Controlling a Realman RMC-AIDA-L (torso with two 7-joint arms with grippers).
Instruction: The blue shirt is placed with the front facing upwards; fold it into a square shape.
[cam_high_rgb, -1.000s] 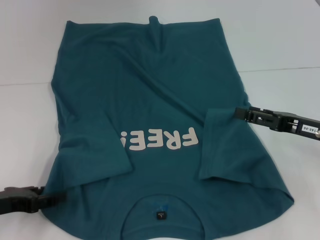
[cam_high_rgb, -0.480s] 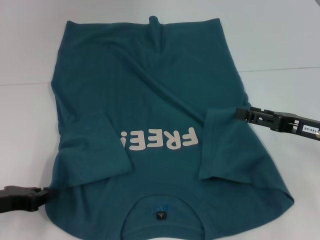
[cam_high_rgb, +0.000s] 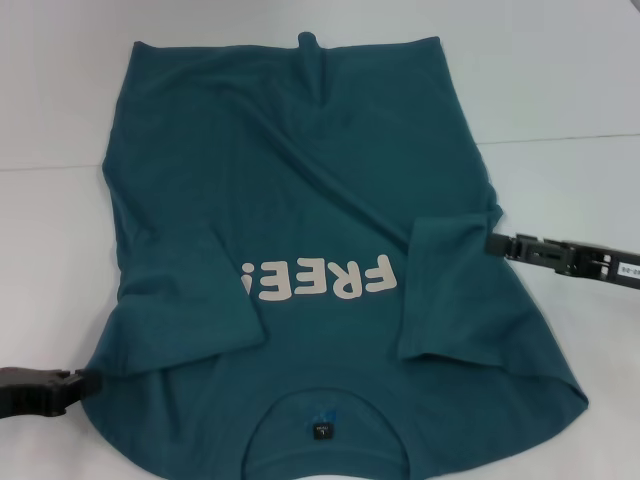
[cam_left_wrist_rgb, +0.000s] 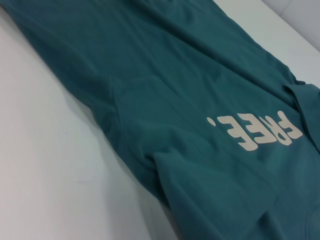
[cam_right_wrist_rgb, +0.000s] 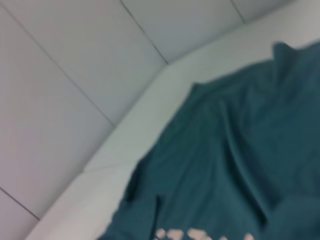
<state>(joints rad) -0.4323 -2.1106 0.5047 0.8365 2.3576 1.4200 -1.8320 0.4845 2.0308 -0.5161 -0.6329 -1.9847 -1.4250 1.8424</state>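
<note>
Head view: blue shirt (cam_high_rgb: 300, 250) flat on white desk (cam_high_rgb: 560, 90), front up, collar nearest me, both sleeves folded inward; left end effector (cam_high_rgb: 85, 381) at left shoulder edge, right end effector (cam_high_rgb: 492, 243) at folded right sleeve's outer edge; can't tell if either is open or shut, or if left is clamped on cloth. Risks I judge: sleeve folds spring open if cloth gets dragged; ridge near far hem gives lopsided square. Writing: cream "FREE!" (cam_high_rgb: 320, 278) reads upside-down from here; small dark neck label (cam_high_rgb: 321, 431) unreadable; tag on right arm (cam_high_rgb: 628, 268) illegible.

Even, soft overhead light — faint shadows, no glare — right wrist view blurred, others sharp.
</note>
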